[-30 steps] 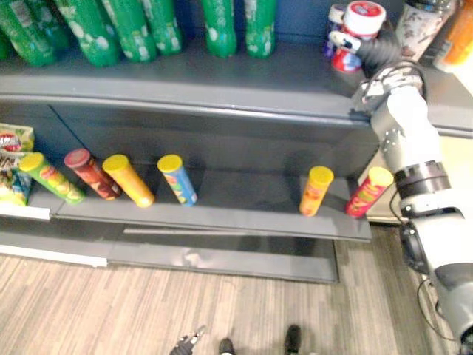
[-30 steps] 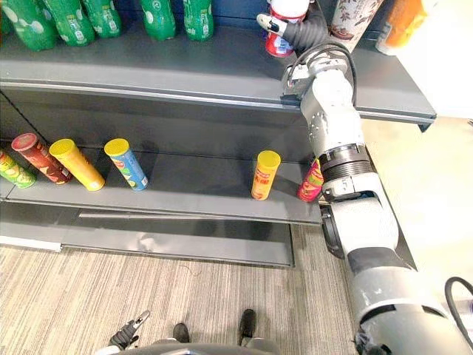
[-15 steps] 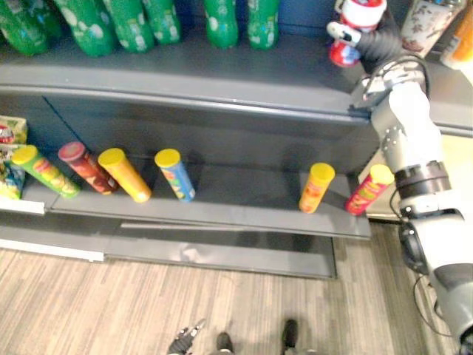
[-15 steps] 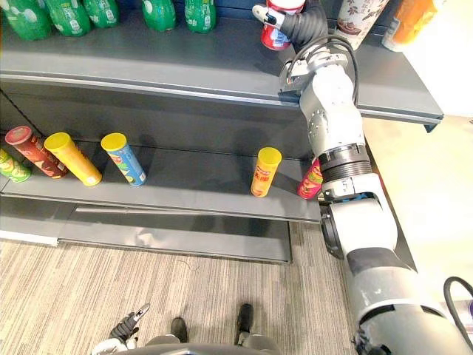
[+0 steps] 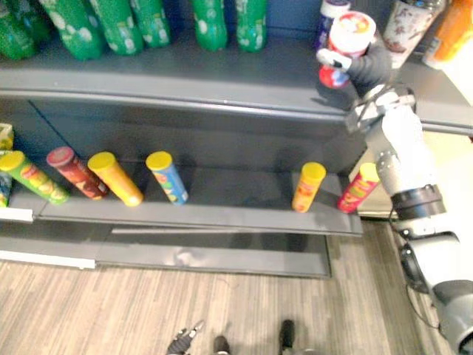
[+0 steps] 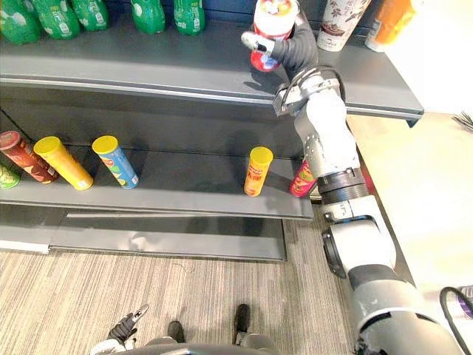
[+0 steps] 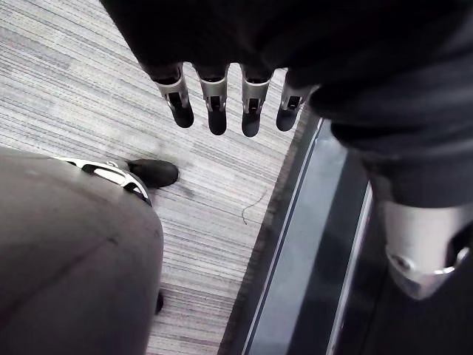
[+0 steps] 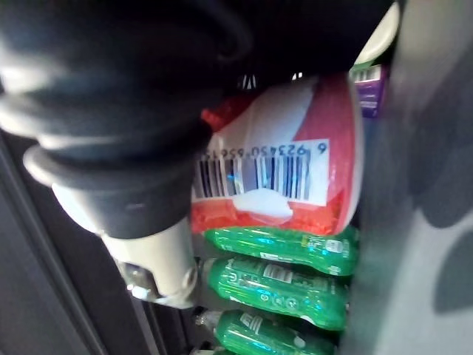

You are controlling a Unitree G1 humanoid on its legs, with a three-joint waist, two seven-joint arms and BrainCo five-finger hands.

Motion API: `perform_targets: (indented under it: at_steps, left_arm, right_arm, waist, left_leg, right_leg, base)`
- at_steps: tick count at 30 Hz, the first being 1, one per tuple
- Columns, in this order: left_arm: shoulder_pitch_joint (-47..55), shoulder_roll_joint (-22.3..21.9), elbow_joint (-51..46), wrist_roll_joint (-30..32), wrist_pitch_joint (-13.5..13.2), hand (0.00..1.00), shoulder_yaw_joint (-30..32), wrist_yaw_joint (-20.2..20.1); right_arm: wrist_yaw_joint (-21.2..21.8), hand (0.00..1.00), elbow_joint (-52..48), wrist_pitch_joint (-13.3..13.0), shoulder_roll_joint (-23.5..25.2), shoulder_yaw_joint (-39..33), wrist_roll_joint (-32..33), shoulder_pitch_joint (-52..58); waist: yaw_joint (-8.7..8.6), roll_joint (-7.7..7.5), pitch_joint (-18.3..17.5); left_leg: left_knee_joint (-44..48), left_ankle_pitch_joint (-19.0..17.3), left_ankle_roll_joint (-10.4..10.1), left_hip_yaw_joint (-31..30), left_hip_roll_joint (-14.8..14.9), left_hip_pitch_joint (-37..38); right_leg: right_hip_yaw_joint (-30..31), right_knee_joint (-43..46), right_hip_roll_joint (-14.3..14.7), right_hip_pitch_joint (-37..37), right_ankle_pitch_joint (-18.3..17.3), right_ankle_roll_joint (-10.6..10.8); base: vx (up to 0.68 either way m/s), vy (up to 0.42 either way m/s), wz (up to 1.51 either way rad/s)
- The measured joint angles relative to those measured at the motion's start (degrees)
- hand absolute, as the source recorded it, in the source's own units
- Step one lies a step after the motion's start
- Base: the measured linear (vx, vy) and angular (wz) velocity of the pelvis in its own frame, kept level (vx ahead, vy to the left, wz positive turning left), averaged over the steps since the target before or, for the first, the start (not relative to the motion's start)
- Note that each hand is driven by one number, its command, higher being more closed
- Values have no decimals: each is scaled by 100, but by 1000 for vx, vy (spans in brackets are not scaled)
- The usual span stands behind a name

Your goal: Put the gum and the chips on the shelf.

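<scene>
1. Spanning most of the width of both eye views: dark grey shelf (image 5: 185, 78), an upper board over a lower board, with striped floor (image 5: 111, 310) in front.
2. Standing upright in a row along the back left of the upper board: green bottles (image 5: 122, 26).
3. Standing upright, side by side, on the left part of the lower board: four chips cans (image 5: 114, 178), green, red, yellow and blue in turn.
4. Standing well apart from those, on the right part of the lower board: orange chips can (image 5: 309, 187) and, near it at the board's right end, pink chips can (image 5: 358, 188).
5. Standing at the back right of the upper board: white patterned cup (image 5: 405, 22) and, beside it, orange bottle (image 5: 451, 33).
6. Curled round the red-and-white gum tub (image 5: 347, 37): right hand (image 5: 366, 65), thumb across the front and dark cover behind. Holds the tub tilted over the right part of the upper board; cannot tell whether its base touches the board.
7. Hanging low over the floor by the shelf's foot: left hand (image 7: 214, 100), fingers straight and loose, holding nothing.
8. Peeking out just behind the gum tub: small purple tub (image 5: 326, 26).
</scene>
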Motion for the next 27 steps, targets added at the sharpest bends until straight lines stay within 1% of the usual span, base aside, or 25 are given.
perform_targets:
  at_steps: [1, 11, 18, 19, 27]
  left_arm:
    - [0, 6, -3, 0, -1, 0, -30, -1]
    - [8, 33, -2, 0, -2, 0, -103, 0]
    - [9, 42, -6, -20, -6, 0, -100, 2]
    - [9, 42, -6, -27, -6, 0, -100, 3]
    - [10, 45, -9, -33, -5, 0, -89, 6]
  right_arm:
    - [3, 100, 0, -55, 0, 8, -4, 83]
    - [-75, 100, -6, -50, -19, -24, -11, 86]
    - [-120, 100, 447, -28, -13, -131, -86, -98]
    - [-139, 0, 537, -10, -13, -138, -101, -169]
    - [-347, 0, 710, 27, 3, -151, -116, -336]
  waist:
    - [5, 0, 1]
    - [6, -8, -2]
    - [28, -41, -22]
    - [28, -42, -21]
    - [20, -48, -21]
  left_leg:
    - [0, 0, 0, -2, 0, 3]
    - [-1, 1, -2, -16, 0, 10]
    - [-3, 20, -4, -28, 0, 8]
    - [-4, 26, -4, -28, -2, 3]
    - [-5, 57, -14, -32, -1, -65]
  right_leg:
    - [-2, -2, 0, 6, 0, 0]
    - [-14, -8, 2, 21, 0, 0]
    - [-33, -9, -3, 28, -2, 2]
    - [-33, -12, -4, 24, -3, 2]
    - [-49, -11, -4, -40, 1, 10]
  base:
    - [0, 0, 0]
    - [0, 0, 0]
    - [0, 0, 0]
    - [0, 0, 0]
    - [0, 0, 0]
